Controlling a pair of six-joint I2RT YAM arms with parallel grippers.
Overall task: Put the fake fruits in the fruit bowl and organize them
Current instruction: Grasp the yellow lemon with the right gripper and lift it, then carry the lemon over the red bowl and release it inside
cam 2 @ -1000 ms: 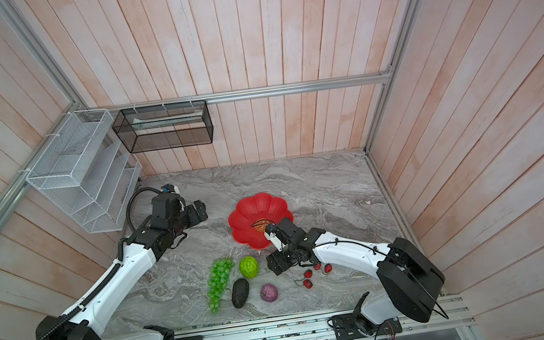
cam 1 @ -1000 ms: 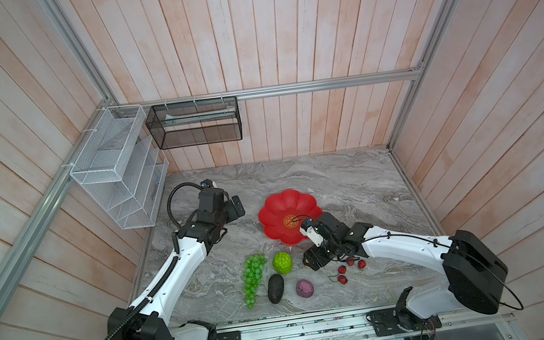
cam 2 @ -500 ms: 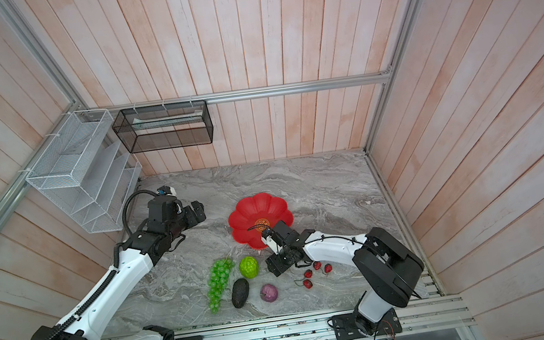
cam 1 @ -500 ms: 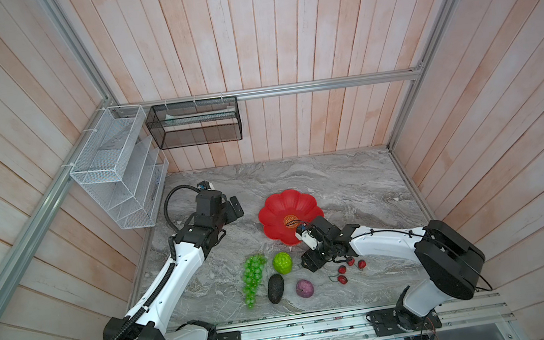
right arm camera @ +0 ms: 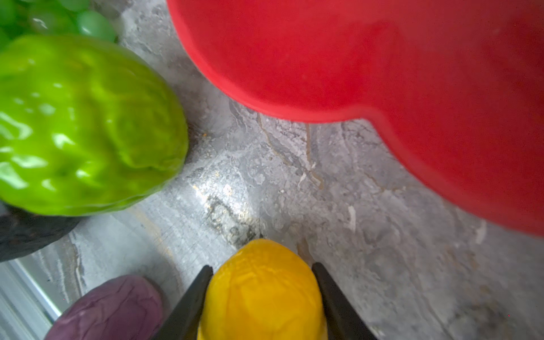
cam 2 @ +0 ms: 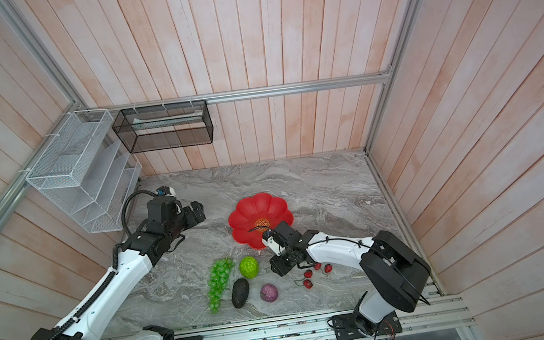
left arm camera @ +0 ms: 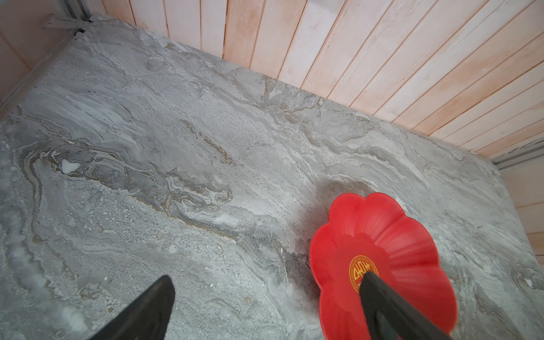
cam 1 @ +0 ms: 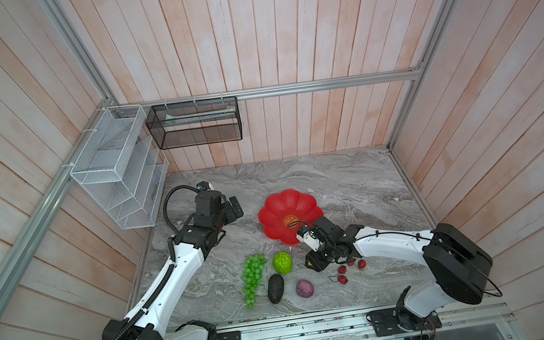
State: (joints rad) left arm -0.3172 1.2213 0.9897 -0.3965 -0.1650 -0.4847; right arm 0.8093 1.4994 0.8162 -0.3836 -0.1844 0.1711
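On the grey marbled surface (cam 1: 335, 177), in both top views, the fruit bowl (cam 1: 278, 205) sits near the middle. It is a shallow, glossy red dish with a scalloped petal rim and a round gold emblem at its centre, and every fruit in sight lies outside it. Nearer the rail, the green grape bunch (cam 1: 253, 279) lies lengthwise, with the bumpy lime-green ball (cam 1: 282, 263) just beside its upper end. The dark oval avocado (cam 1: 275, 288) is below the ball and the purple round fruit (cam 1: 304, 288) is right of the avocado. Small red berries (cam 1: 346, 271) on thin stems lie by the right arm. The right tool (cam 1: 314, 263) is down at the surface just off the bowl's near rim, and what it grips is hidden here. The left tool (cam 1: 231, 211) hovers well left of the bowl, jaws spread wide, holding nothing. From the left wrist, its dark fingers (left arm camera: 141, 309) stand far apart over bare surface, one crossing in front of the bowl's emblem. From the right wrist, the small yellow fruit (right arm camera: 262, 291), textured and egg-shaped, rests on the surface with the right tool's fingers (right arm camera: 194, 297) against both its flanks, part-closed on it. The bowl's red rim is just ahead, and the glossy green ball and wrinkled purple fruit are to one side.
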